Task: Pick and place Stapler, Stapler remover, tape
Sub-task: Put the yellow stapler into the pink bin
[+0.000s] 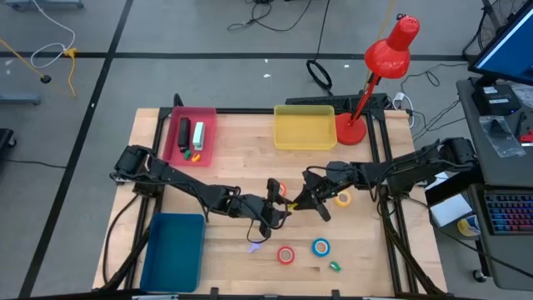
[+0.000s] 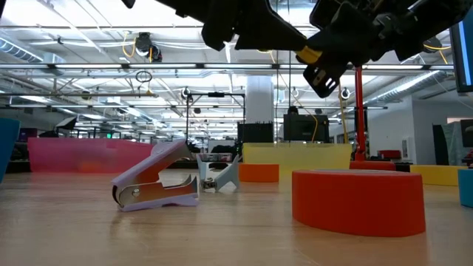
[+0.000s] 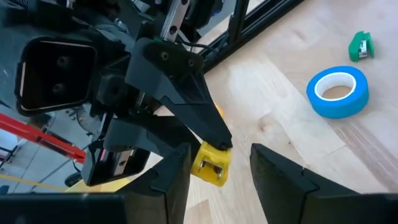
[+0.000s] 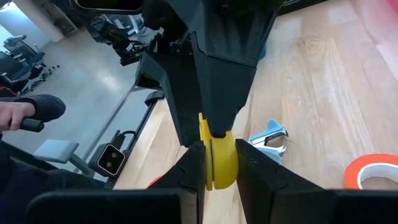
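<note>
A small yellow stapler remover (image 4: 217, 149) hangs above the table's middle, and my right gripper (image 4: 217, 168) is shut on it. My left gripper (image 3: 217, 163) faces it from the left, open. Its fingers stand on either side of the remover's free end (image 3: 210, 167); whether they touch it, I cannot tell. A lavender stapler remover (image 2: 155, 185) and a silver-blue one (image 2: 219, 177) lie on the wood. Red tape (image 1: 286, 255), blue tape (image 1: 321, 247) and yellow tape (image 1: 343, 198) lie flat nearby. Two staplers (image 1: 191, 133) lie in the pink tray (image 1: 208, 117). My right gripper pinches the yellow stapler remover between its two fingers, one on each flat side (image 4: 231, 163). The fingers come nearly level from the table's right. The remover is lifted clear of the table, and its far end (image 3: 211, 163) sticks out past the fingertips toward my left gripper.
A yellow tray (image 1: 304, 143) stands at the back middle, with a red desk lamp (image 1: 379, 75) at its right. A blue tray (image 1: 175, 271) sits at the near left. A small green piece (image 1: 335, 267) lies near the front edge. An orange roll (image 2: 259, 172) sits behind the removers.
</note>
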### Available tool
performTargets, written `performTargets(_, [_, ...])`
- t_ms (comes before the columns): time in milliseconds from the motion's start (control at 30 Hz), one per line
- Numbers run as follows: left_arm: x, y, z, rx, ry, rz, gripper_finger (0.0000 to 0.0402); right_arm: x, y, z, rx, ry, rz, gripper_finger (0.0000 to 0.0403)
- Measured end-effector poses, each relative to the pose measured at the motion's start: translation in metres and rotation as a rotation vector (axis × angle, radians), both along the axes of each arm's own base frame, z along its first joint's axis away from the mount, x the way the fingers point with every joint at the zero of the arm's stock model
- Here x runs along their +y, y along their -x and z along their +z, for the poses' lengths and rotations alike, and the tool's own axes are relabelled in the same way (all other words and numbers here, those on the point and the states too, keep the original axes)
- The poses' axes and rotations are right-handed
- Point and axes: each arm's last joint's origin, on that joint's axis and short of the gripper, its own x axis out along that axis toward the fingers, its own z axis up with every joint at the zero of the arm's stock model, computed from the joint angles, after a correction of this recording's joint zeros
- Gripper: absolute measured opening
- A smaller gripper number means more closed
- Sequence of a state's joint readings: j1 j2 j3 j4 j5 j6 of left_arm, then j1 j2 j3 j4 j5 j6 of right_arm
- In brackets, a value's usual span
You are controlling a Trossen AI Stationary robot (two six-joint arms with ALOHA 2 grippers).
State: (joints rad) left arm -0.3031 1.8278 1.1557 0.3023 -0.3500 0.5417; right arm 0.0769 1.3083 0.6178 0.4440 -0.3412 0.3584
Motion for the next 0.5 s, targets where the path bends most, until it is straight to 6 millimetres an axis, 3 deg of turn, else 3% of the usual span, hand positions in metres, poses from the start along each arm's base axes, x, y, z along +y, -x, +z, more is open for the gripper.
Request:
performTargets(367, [0.0068,-0.0023,0.0002,0.001,0.026,-0.002,0.0072,-0.0004,0.0003,-0.0010,0.007,0.001,-0.004,0.0054])
performTargets(500, [0.0095,-0.0028,-0.0002,0.016,0.044,-0.032,0.0069,-0.0003,0.0004,-0.0013,0.010,-0.001,-0.002,0.0054])
